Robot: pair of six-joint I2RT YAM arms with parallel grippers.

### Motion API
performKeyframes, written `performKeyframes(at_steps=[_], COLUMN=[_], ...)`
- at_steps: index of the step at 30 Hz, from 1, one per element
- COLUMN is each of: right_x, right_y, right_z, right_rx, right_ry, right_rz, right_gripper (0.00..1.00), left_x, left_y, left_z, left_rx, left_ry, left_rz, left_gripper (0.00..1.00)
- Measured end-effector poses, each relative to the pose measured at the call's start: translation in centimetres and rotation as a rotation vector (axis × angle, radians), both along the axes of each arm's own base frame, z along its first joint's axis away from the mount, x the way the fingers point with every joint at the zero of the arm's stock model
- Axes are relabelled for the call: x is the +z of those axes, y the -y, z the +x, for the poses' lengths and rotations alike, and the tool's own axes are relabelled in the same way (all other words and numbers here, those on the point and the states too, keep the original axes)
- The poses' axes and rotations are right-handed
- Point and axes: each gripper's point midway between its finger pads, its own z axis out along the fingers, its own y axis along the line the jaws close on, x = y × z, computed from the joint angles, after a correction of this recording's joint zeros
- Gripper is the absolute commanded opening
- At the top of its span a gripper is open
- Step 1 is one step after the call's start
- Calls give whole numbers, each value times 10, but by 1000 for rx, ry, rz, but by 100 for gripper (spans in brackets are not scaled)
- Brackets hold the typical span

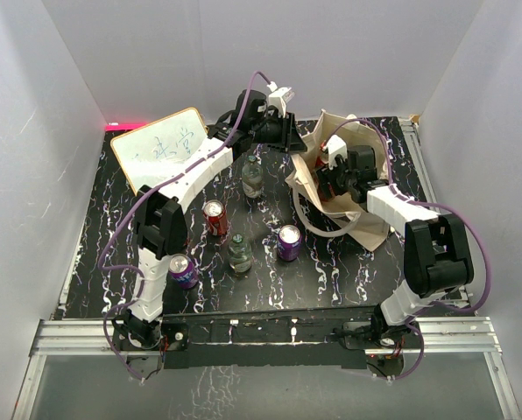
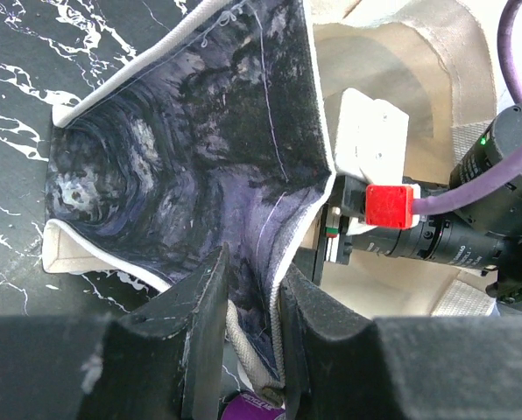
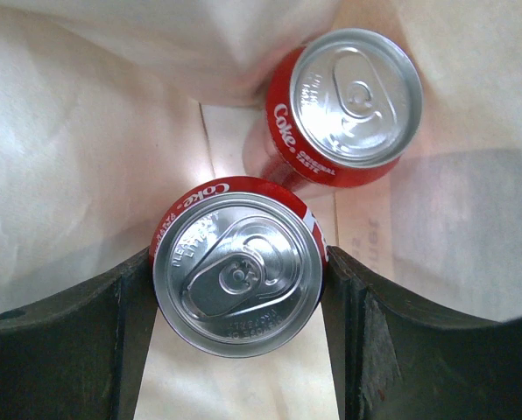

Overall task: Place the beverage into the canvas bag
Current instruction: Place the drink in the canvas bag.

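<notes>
1. The step in hand looks like the drop-off. The right gripper is down inside the canvas bag, its jaws pinching an upright Coke can by its sides. Whether the can touches the bag's beige floor cannot be told.
2. The left gripper has its jaws pressed on the bag's rim at the black panel, apparently holding the mouth open.
3. The next move probably calls for lowering the can until it rests, spreading the jaws, and lifting straight out without snagging cloth.
4. A 2nd Coke can already stands in the bag, near the held one but apart. It could be knocked over.
5. Outside on the table stand 1 red can, 2 purple cans and 2 bottles, one purple can close to the bag's handle. A whiteboard sits at the far left.
</notes>
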Motion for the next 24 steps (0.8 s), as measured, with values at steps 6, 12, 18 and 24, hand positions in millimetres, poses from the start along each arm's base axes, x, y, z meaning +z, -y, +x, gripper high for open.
performKeyframes(at_steps=[6, 12, 18, 24], right_x=[-2, -5, -7, -8], right_y=[6, 5, 3, -2], right_z=[1, 8, 13, 15], right_rx=[-47, -90, -106, -103], right_ry=[-44, -92, -103, -72], right_rz=[39, 97, 109, 89], right_gripper=[20, 21, 22, 23], left_x=[2, 2, 2, 3], left_y=[-1, 0, 0, 0], left_z=[3, 4, 4, 3], left_rx=[6, 8, 8, 13], left_ry=[6, 7, 6, -4], left_rz=[-7, -11, -10, -15], left_gripper=[0, 0, 0, 0])
